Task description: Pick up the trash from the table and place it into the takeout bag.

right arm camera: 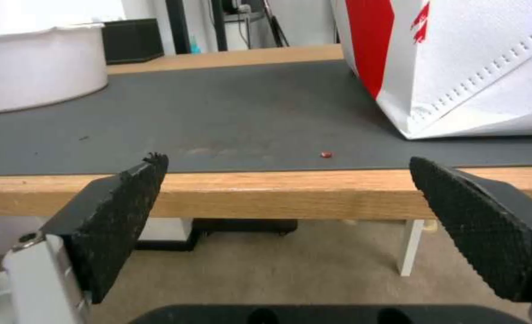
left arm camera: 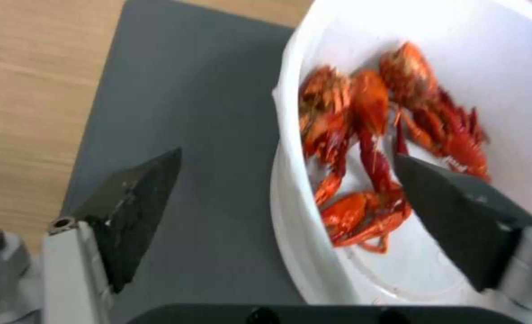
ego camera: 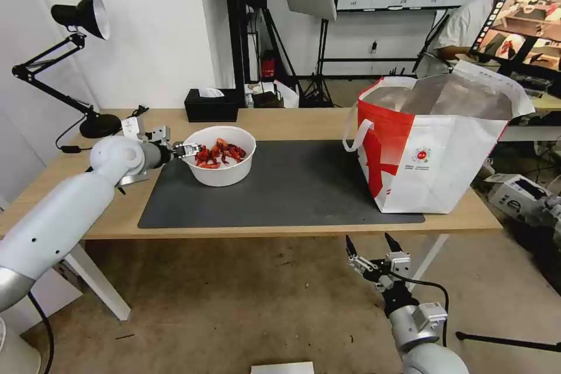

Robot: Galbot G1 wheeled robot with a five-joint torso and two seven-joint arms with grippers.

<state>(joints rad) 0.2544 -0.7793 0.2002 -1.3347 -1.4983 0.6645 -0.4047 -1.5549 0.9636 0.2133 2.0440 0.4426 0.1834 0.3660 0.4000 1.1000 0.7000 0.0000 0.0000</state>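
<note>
The table (ego camera: pixel 292 123) is viewed from above and in front by the head camera. The white bowl (left arm camera: pixel 350 252) rim is seen close, at a slant from above, by the left wrist camera. The table edge is faced low and level by the right wrist camera; bowl and takeout bag (right arm camera: pixel 458 67) are shared.

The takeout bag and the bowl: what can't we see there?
- Takeout bag: its bottom inside, hidden by its own walls in the head view.
- Left gripper on the white bowl: rim contact unclear; left wrist view is blurred.
- Right gripper: parked in front of the table.
</note>
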